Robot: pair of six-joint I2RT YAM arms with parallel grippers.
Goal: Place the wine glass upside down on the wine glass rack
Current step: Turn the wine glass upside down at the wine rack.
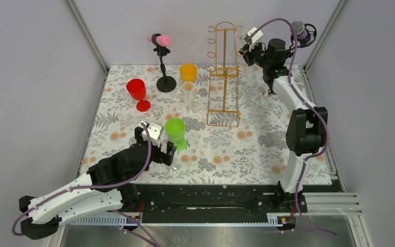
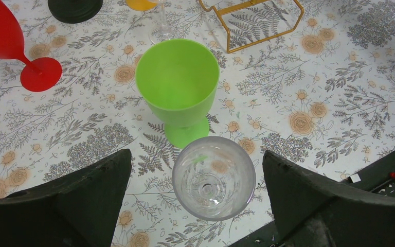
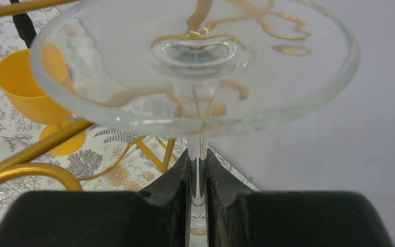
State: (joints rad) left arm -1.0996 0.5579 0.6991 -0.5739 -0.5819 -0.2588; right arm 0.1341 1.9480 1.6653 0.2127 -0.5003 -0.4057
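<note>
My right gripper (image 1: 247, 50) is raised beside the right side of the gold wire rack (image 1: 223, 77), near its upper ring hooks. In the right wrist view the gripper (image 3: 198, 157) is shut on the stem of a clear wine glass whose round foot (image 3: 195, 62) fills the top of the frame, and gold rack wire (image 3: 31, 175) lies to the left. The glass's bowl is hidden. My left gripper (image 1: 157, 147) is low at the front left. Its jaws (image 2: 196, 153) are open around a second clear wine glass (image 2: 213, 177) that stands upright, not touching it.
A green cup (image 2: 177, 85) stands just beyond the left gripper. A red glass (image 1: 138, 92), a black stand with a pink roll (image 1: 163, 62), an orange cup (image 1: 188, 72) and another clear glass (image 1: 189, 98) stand further back. The rack's base (image 2: 252, 23) is to the right.
</note>
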